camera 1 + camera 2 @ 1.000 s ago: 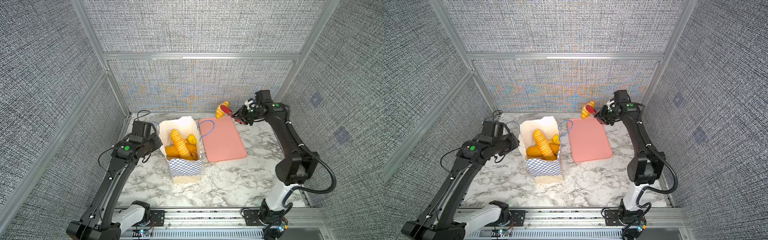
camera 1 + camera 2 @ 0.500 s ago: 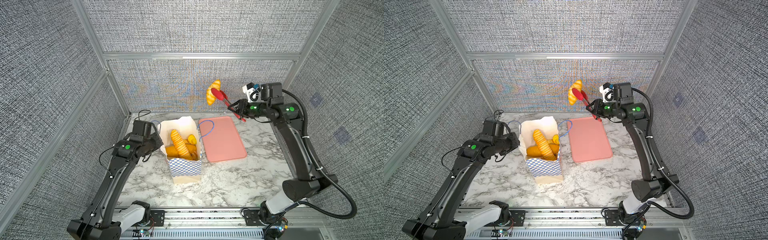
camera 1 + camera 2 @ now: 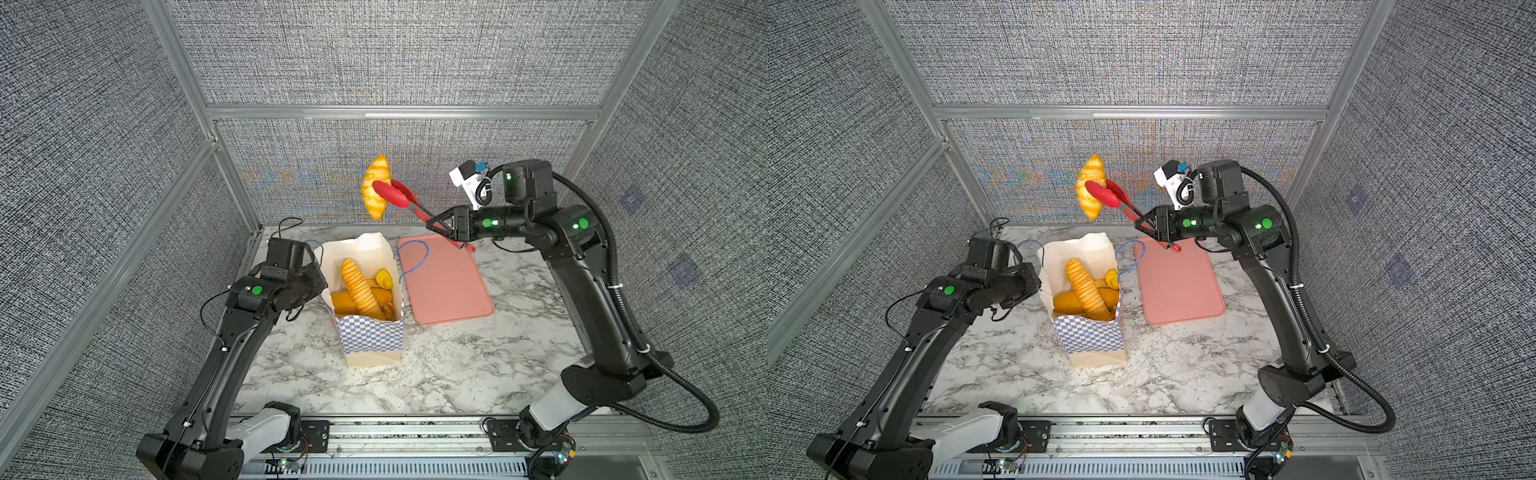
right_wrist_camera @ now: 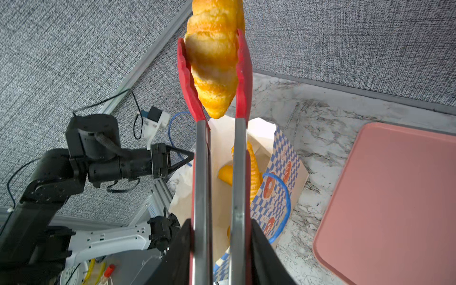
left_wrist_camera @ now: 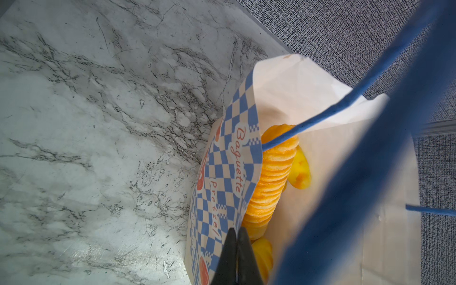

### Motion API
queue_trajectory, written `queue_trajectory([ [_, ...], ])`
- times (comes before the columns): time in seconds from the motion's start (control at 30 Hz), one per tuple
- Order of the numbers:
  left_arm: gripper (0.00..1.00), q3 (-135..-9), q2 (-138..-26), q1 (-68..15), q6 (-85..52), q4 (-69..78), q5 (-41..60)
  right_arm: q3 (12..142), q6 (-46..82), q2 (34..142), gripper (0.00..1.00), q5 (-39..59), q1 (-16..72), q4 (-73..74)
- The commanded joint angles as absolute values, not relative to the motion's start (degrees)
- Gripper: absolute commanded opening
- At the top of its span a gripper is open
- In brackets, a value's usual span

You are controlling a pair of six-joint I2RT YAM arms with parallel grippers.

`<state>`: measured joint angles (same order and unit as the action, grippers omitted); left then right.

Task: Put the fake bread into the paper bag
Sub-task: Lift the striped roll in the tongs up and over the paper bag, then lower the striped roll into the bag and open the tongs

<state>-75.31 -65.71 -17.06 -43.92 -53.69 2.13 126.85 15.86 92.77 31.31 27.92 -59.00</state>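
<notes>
High in the upper centre of both top views, a croissant (image 3: 376, 193) (image 3: 1091, 193) hangs clamped between the red tips of a pair of tongs (image 3: 392, 194). The right gripper (image 3: 440, 224) squeezes the tongs' handles with its jaws drawn narrow. Below, at centre frame, the paper bag (image 3: 370, 336) stands upright on the marble table (image 3: 457, 365), just beside a bare pink tray (image 3: 444, 282). It already holds a ridged baguette (image 3: 359, 286) and other loaves. At the bag's left edge the left gripper (image 5: 235, 256) is pinched shut, and we judge it to be gripping the rim.

We read "Baguette" and "Pretzel" in red script on the blue-checkered band in the left wrist view; doughnut pictures show in the right wrist view.

We see several risks. Only the tong tips hold the glossy croissant, so any easing of the squeeze could drop it short of the opening. The baguette crowds the mouth and could deflect it. On the way down the tongs might also snag the blue cord handle (image 3: 413, 257) and tip the bag.
</notes>
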Motion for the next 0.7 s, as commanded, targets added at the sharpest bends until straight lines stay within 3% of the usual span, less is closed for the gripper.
queue_trajectory([
  [0.0, 0.04, -75.85, -65.98, -17.05, -43.24, -53.20, 2.19, 127.50, 11.52, 92.55, 0.36, 30.74, 29.49, -63.41],
  [0.43, 0.04, -75.85, -65.69, -17.05, -43.64, -53.26, 2.28, 123.39, 5.19, 90.31, 0.37, 22.76, 34.38, -73.17],
  [0.67, 0.04, -75.85, -65.52, -17.05, -43.77, -53.34, 2.39, 121.66, 4.18, 89.93, 0.42, 19.39, 35.85, -74.44],
])
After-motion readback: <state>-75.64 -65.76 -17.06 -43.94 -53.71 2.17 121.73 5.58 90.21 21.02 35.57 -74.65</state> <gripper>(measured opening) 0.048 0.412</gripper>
